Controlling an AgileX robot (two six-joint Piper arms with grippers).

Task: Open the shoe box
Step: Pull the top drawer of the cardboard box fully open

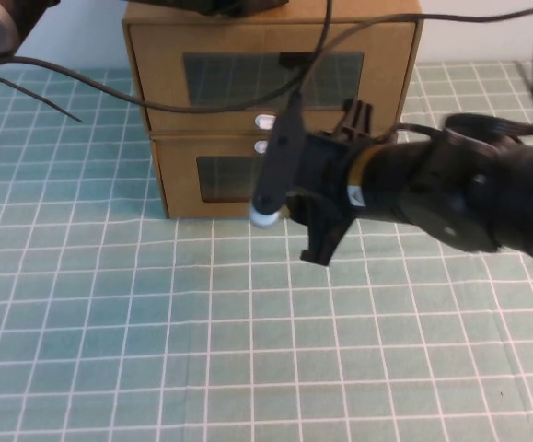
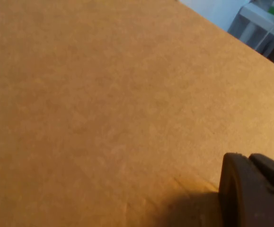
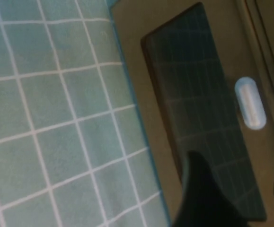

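Shoe box [image 1: 181,189], lower of stacked pair, far centre. Right gripper [image 1: 292,235] spread wide before its front, near white tab [image 3: 249,103]; left gripper [image 2: 252,191] over upper box [image 1: 156,74]. Approach step; next likely: pinch tab, pull nearward.

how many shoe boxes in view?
2, stacked: upper shoe box; lower shoe box beneath, partly behind the open right gripper at its front. Left gripper sits close over bare cardboard. More could hide behind.
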